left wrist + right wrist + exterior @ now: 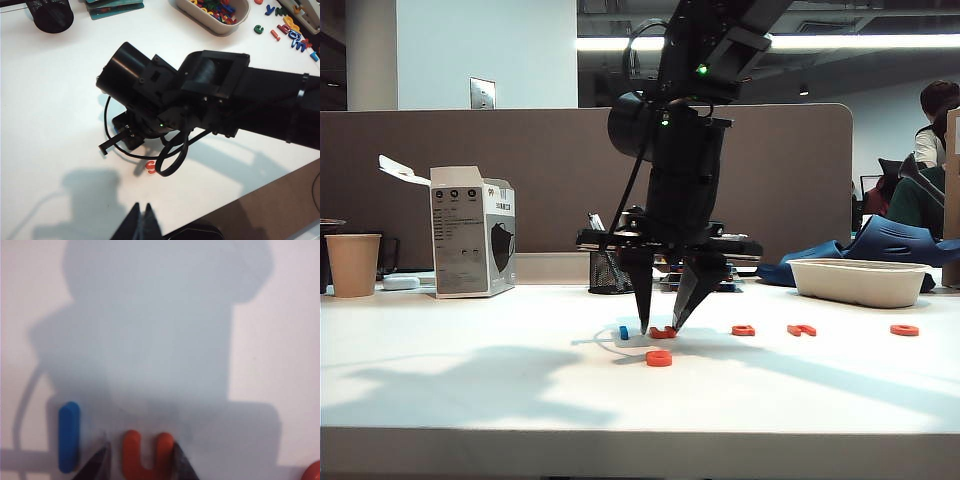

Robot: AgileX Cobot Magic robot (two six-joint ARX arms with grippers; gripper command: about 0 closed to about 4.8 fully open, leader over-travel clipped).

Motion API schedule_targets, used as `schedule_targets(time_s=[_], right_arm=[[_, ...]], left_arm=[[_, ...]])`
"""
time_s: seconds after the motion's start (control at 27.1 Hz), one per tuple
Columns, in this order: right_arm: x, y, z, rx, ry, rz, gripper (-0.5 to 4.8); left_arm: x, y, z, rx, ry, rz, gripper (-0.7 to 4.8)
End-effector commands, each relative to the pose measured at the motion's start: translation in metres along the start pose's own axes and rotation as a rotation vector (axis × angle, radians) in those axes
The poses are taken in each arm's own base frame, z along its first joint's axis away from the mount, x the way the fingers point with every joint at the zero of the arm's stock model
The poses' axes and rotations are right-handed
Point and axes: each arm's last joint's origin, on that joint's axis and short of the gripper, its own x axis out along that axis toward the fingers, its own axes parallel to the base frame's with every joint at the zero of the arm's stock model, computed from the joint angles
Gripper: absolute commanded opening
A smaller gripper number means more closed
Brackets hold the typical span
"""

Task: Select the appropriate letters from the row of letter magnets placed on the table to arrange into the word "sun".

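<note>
The right gripper [661, 328] points straight down at the table [470, 380], with its tips right at the tabletop. Its two fingers [97, 462] stand a little apart, one on each side of the orange-red U letter [145, 454]. They are very close to the letter's sides, but I cannot tell if they squeeze it. The small blue piece [69, 436] lies just beside one finger, on the outer side.

In the exterior view, a round orange-red letter [659, 358] lies near the U, closer to the front edge. Three more orange-red letters [802, 329] sit in a row off to the right, well apart from each other. Between the letters and the pale front edge the white top is bare and wide.

The left gripper [141, 222] hangs above the table, with its black tips pressed together and nothing between them. Below it, the right arm [210, 100] stretches across.

At the back stand a white tray [858, 281], a mesh pen cup [609, 272], a box [472, 232] and a paper cup [353, 264].
</note>
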Motion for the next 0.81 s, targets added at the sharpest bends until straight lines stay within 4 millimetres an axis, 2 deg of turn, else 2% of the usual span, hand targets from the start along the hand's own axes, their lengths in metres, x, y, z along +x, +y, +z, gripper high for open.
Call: schedule_targets(time_s=[0.04, 0.63, 0.74, 0.81], right_arm=[[0.014, -0.001, -0.007, 0.0, 0.062, -0.007, 1.44], [0.026, 0.001, -0.013, -0.011, 0.103, -0.023, 1.42], [0.026, 0.001, -0.013, -0.017, 0.103, -0.022, 1.06], [0.026, 0.001, -0.013, -0.018, 0.104, -0.022, 1.06]], left_arm=[[-0.002, 0.001, 0.0, 0.017, -0.003, -0.001, -0.05], [-0.002, 0.001, -0.001, 0.033, 0.008, 0.004, -0.05], [-0.002, 0.001, -0.001, 0.033, 0.008, 0.004, -0.05], [-0.002, 0.001, -0.001, 0.033, 0.009, 0.004, -0.05]])
